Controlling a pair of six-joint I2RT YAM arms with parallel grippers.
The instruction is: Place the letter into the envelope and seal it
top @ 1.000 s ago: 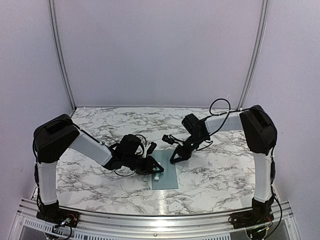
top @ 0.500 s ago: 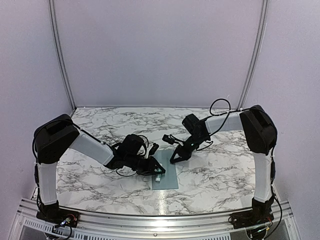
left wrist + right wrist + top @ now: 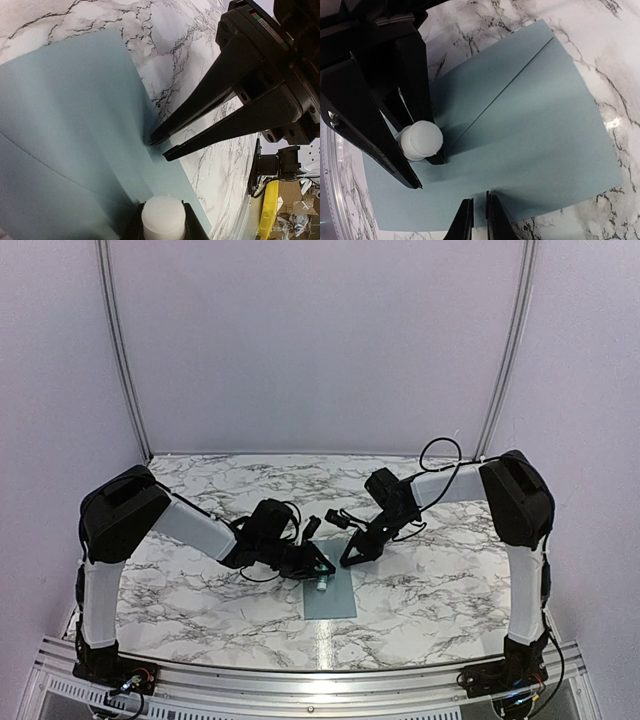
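Right fingers (image 3: 479, 212) on envelope (image 3: 530, 135) edge.

The envelope (image 3: 329, 591) is a flat grey-blue paper rectangle lying on the marble bench (image 3: 450, 580), close to the middle of its near edge, long side running front to back. Its flap (image 3: 485, 85) lies folded down over the body, a straight diagonal fold line crossing the paper. No tan letter can be seen.

Small white tube (image 3: 421, 140) above white grey-veined marble table (image 3: 440, 585).
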